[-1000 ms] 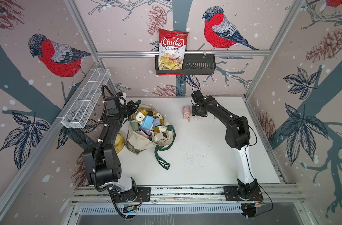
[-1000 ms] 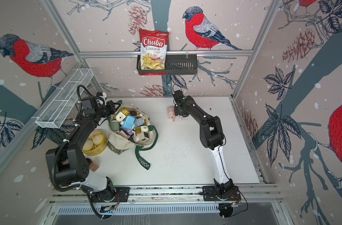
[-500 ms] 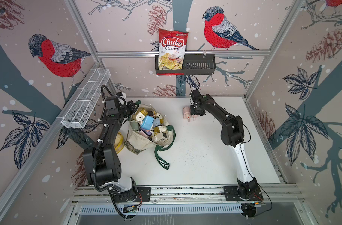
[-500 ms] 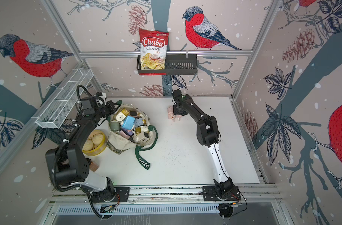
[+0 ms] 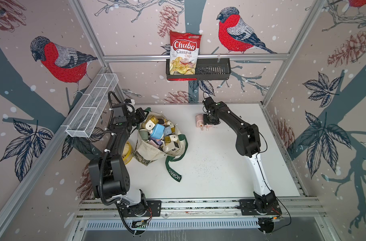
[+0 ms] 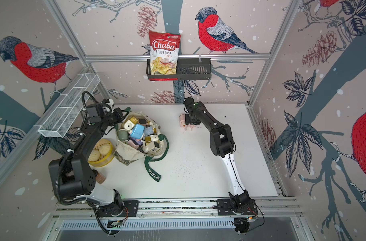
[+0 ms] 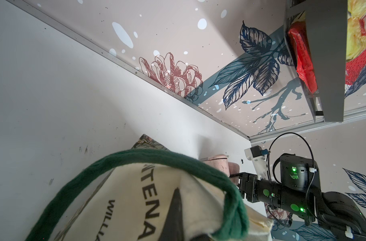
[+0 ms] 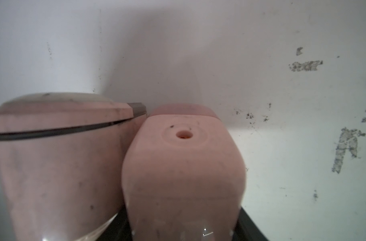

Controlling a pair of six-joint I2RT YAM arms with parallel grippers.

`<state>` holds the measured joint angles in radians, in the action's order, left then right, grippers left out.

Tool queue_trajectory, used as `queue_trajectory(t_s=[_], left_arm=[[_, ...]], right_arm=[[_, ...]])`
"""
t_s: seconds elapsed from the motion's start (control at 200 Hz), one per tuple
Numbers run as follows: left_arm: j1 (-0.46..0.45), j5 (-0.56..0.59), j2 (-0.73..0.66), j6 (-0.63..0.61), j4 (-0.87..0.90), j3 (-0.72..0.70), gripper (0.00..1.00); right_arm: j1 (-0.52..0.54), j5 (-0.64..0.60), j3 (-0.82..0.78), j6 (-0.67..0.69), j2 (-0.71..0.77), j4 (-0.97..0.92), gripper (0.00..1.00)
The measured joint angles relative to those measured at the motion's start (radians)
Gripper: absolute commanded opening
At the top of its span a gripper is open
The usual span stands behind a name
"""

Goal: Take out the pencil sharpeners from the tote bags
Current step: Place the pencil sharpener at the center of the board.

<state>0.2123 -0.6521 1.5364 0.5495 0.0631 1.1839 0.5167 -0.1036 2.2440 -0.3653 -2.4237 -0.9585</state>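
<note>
The cream tote bag (image 5: 150,152) (image 6: 128,150) stands open at the left of the table, filled with several pencil sharpeners, a blue one (image 5: 157,130) (image 6: 137,130) on top. My left gripper (image 5: 143,116) (image 6: 120,114) is shut on the bag's far rim; in the left wrist view a dark finger (image 7: 176,208) presses the canvas (image 7: 123,200) under the green handle (image 7: 230,187). At the far middle, my right gripper (image 5: 209,123) (image 6: 191,122) is shut on a pink sharpener (image 8: 184,167) resting on the table. A second pink sharpener (image 5: 198,121) (image 6: 181,121) (image 8: 57,156) stands touching it.
A yellow bowl (image 6: 107,160) of pale discs sits left of the tote, under my left arm. The tote's loose green handle (image 5: 173,173) trails toward the table's front. A wire basket (image 5: 92,110) hangs on the left wall; a black shelf (image 5: 213,71) with a chips bag (image 5: 184,52) hangs on the back wall.
The right arm's elbow has shifted slightly left while its gripper stays at the pink sharpeners. The left arm and the tote have not moved.
</note>
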Motion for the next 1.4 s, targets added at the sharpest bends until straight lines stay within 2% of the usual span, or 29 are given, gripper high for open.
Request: queue_trajectory(t_s=[0.27, 0.775, 1.021, 1.401], left_arm=[[0.0, -0.001, 0.0, 0.0, 0.0, 0.0, 0.0], [0.0, -0.001, 0.0, 0.0, 0.0, 0.0, 0.0], [0.001, -0.001, 0.0, 0.0, 0.0, 0.0, 0.0], [0.001, -0.002, 0.0, 0.0, 0.0, 0.0, 0.0]], right_arm=[[0.0, 0.0, 0.002, 0.003, 0.0, 0.0, 0.66], [0.001, -0.005, -0.006, 0.003, 0.03, 0.001, 0.67], [0.01, -0.032, -0.097, 0.003, 0.174, 0.015, 0.67], [0.081, -0.025, -0.412, 0.033, 0.569, 0.218, 0.68]])
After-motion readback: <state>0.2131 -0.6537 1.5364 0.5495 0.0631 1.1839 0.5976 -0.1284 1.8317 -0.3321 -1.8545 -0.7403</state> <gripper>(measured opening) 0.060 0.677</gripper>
